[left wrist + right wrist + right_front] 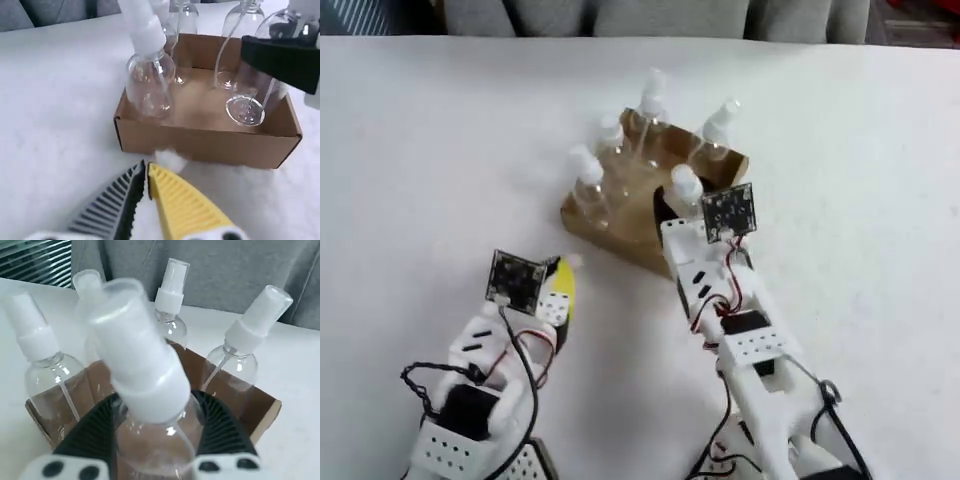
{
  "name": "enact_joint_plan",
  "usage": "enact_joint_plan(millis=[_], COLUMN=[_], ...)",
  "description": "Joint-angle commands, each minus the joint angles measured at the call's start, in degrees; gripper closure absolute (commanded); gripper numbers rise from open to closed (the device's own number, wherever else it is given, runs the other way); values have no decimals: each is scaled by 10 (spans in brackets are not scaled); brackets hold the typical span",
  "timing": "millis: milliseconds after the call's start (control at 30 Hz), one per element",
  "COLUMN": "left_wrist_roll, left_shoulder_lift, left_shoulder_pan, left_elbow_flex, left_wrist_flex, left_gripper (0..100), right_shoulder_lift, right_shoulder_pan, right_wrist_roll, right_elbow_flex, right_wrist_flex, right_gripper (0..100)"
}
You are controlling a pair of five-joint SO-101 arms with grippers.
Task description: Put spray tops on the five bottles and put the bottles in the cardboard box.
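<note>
The bench (420, 150) carries the cardboard box (620, 245) toward its far edge, with four capped bottles (588, 180) standing inside. The right pincer (160, 432) grips the fifth bottle (686, 188) at the box's near side. The left pincer (145, 170) rests closed and empty. Probably next: release, then lift clear without knocking the neighbours.

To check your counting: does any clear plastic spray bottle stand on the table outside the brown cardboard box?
No: all five clear plastic spray bottles are inside the cardboard box, one gripped by the right pincer.
</note>
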Motion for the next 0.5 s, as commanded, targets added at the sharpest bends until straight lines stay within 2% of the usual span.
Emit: enact_joint_plan(millis=[0,267,467], left_wrist_roll=[-6,-6,-6], left_shoulder_lift=[-5,-5,-5], left_shoulder_pan=[-4,-4,-4], left_elbow_flex=[-2,-2,-2], left_wrist_flex=[-20,-18,-18], left_gripper=[980,980,980], right_shoulder_lift=[28,108,136], right_shoulder_pan=[8,9,9], right_wrist_roll=[10,11,11], right_elbow_flex=[-11,-11,-11], right_wrist_flex=[-36,-114,-119], right_gripper=[983,983,983])
